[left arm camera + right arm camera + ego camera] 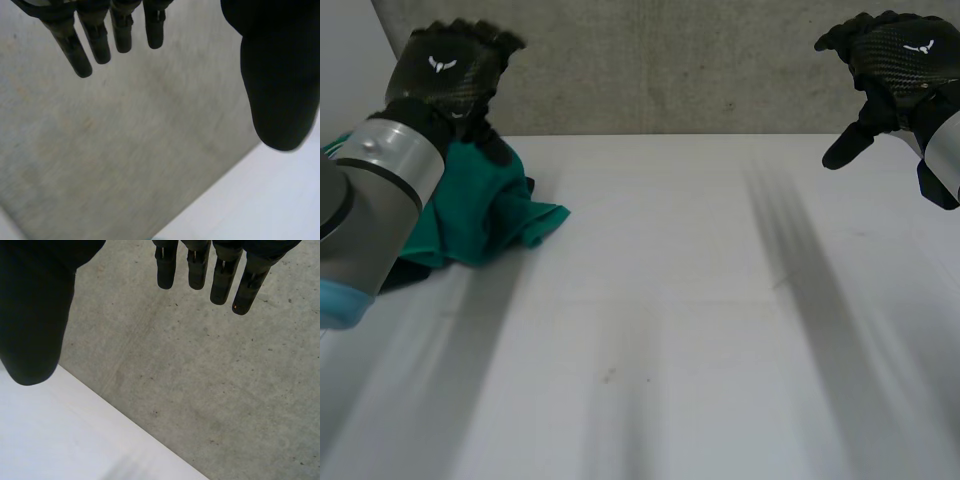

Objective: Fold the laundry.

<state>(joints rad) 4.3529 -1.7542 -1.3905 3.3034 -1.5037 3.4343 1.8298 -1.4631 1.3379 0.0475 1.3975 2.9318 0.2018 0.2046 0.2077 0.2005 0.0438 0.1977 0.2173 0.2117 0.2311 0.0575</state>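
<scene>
A crumpled green cloth [495, 205] lies in a heap at the far left of the white table [670, 330], partly hidden behind my left arm. My left hand [450, 70] is raised above and just behind the heap, open, with its fingers [87, 42] straight and its thumb [277, 75] apart, holding nothing. My right hand [890, 60] hangs high at the far right of the table, well away from the cloth, also open and empty, with straight fingers [220, 275] and thumb [35, 315] spread.
A grey concrete wall [670, 60] stands right behind the table's far edge. In both wrist views the hands face that wall [125, 150] [225, 390] above the table's back edge [75, 440].
</scene>
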